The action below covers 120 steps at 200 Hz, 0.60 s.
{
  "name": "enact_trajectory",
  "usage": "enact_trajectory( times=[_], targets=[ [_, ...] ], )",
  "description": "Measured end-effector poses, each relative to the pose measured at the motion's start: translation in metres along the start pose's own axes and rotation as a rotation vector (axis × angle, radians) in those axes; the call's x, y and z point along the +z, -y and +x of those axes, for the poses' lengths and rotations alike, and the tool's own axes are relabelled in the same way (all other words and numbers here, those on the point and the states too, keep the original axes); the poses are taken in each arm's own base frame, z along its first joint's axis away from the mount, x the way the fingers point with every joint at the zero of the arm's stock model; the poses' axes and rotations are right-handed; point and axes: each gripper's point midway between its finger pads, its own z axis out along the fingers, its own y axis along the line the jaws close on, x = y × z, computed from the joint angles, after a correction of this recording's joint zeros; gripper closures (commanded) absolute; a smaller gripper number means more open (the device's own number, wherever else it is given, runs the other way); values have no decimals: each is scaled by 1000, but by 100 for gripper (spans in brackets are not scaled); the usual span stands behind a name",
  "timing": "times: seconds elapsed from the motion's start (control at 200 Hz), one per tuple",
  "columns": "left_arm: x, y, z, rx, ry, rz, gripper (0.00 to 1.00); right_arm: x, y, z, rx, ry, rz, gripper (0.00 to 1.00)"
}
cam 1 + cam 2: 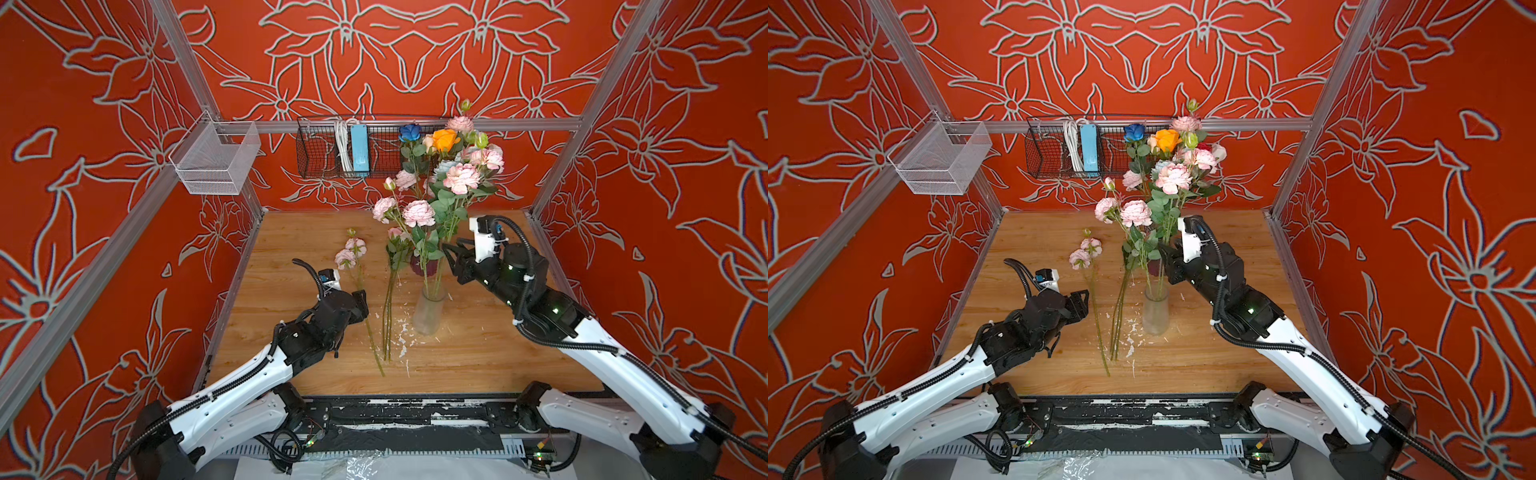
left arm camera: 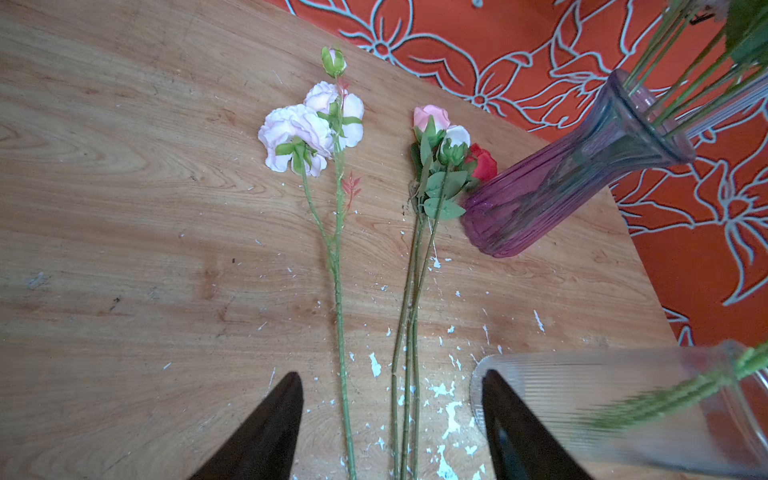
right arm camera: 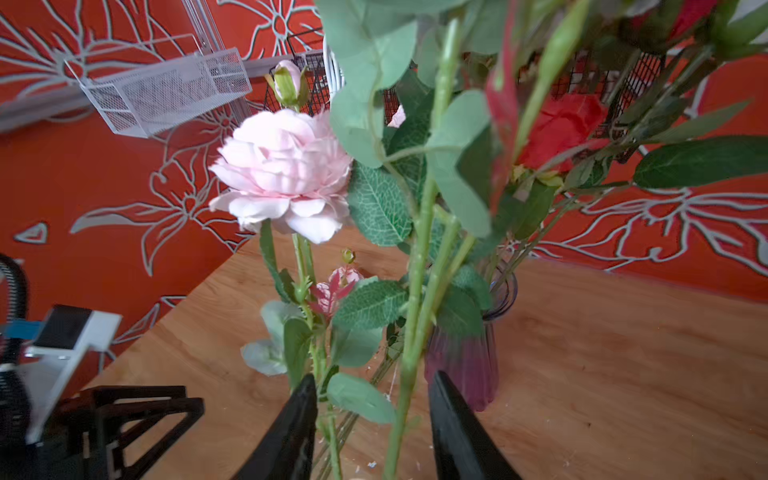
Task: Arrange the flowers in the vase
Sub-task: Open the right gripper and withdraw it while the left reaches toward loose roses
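A clear ribbed vase [image 1: 430, 313] stands mid-table with a few green stems in it, and a purple vase [image 2: 561, 187] behind it holds a big bunch of flowers [image 1: 459, 176]. My right gripper [image 1: 451, 257] hangs above the clear vase, open, with a leafy stem [image 3: 409, 332] loose between its fingers beside a pale pink bloom [image 3: 286, 170]. A pink two-bloom stem [image 2: 299, 133] lies on the wood, with three rose stems [image 2: 409, 311] beside it. My left gripper [image 2: 390, 386] is open, well above these lying stems and holding nothing.
A black wire basket with a blue power strip [image 1: 359, 147] hangs on the back rail, and a white mesh basket [image 1: 214, 160] on the left rail. White flecks litter the wooden table [image 1: 498, 353] near the clear vase. The flower heads spread wide above both vases.
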Motion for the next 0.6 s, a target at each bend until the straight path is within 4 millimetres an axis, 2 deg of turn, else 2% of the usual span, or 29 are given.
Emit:
enact_trajectory(
  times=[0.11,0.395,0.6],
  targets=[
    [9,-2,3,12,-18,-28,30,-15,2,1,16,8,-3,46],
    [48,-17,16,17,-141,-144,30,-48,10,8,35,14,3,40],
    [62,-23,17,17,-195,-186,30,-74,22,20,55,23,31,39]
  ],
)
